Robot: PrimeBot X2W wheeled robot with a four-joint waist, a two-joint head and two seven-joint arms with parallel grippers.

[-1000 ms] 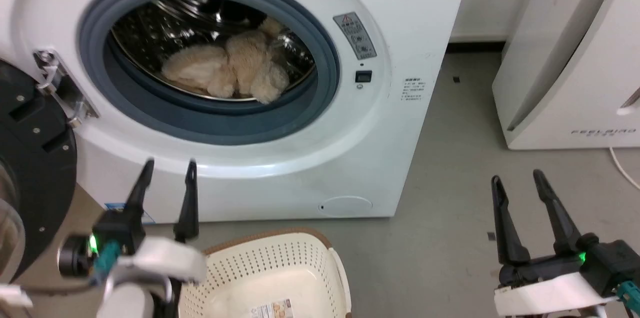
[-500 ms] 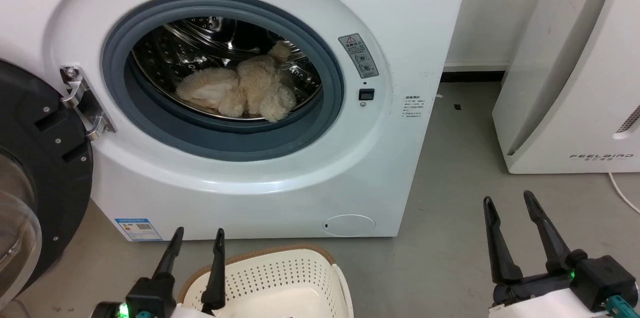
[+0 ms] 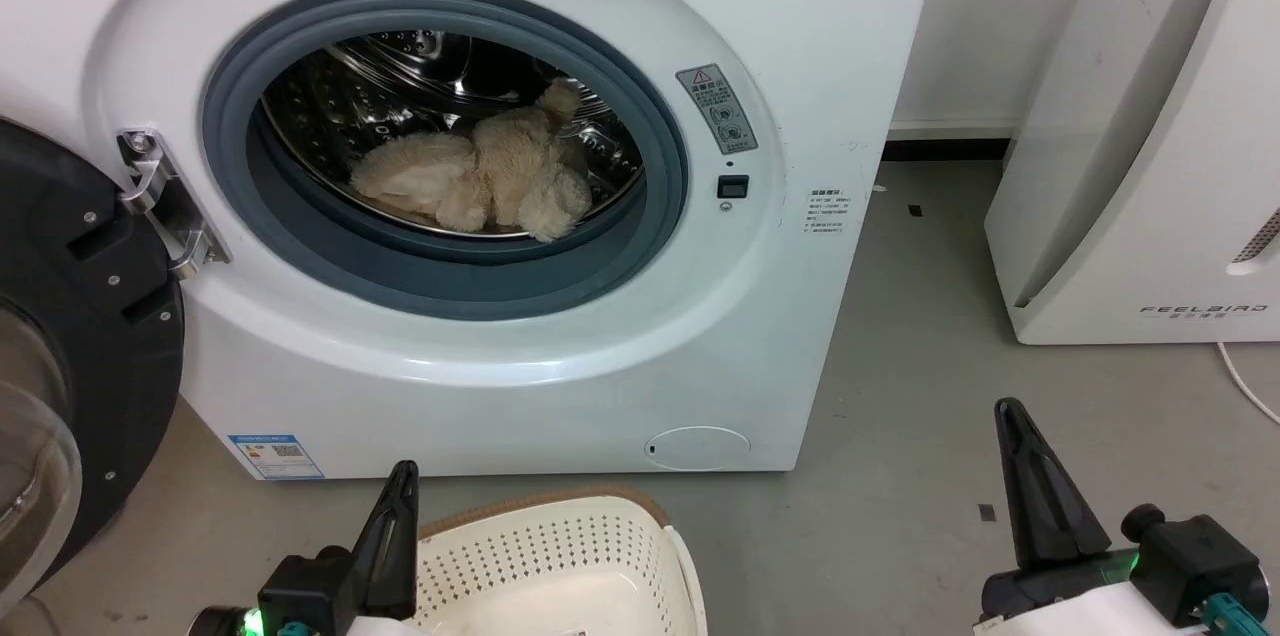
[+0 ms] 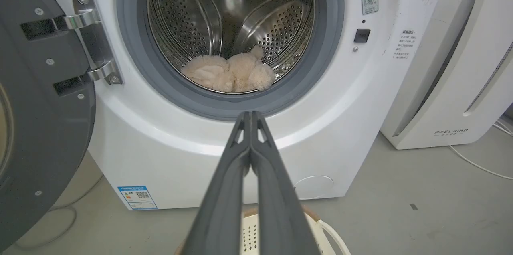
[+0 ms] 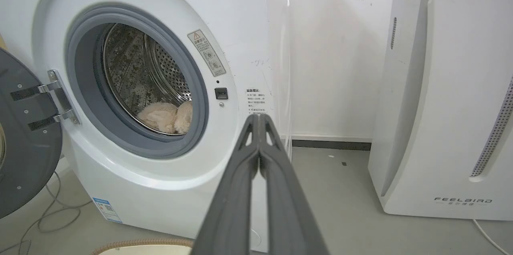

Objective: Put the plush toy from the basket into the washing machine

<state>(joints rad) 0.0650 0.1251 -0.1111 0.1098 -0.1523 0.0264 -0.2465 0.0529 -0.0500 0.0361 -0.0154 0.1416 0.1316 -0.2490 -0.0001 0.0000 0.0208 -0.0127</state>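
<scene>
**Already inside: toy in the drum, both pincers shut on nothing**

Nearest, out in front of the washing machine, the left gripper and right gripper each have their fingers pressed together, holding nothing. The basket sits just before the machine's base. Farthest, the plush toy lies on the machine's drum floor, long axis across the porthole, nearer the left gripper.

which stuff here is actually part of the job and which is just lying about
Part of the job: plush toy, in the drum; washing machine, door open; basket, on the floor before it.
Just lying about: white FEELBIRD appliance; white cable on the floor beside it.
</scene>
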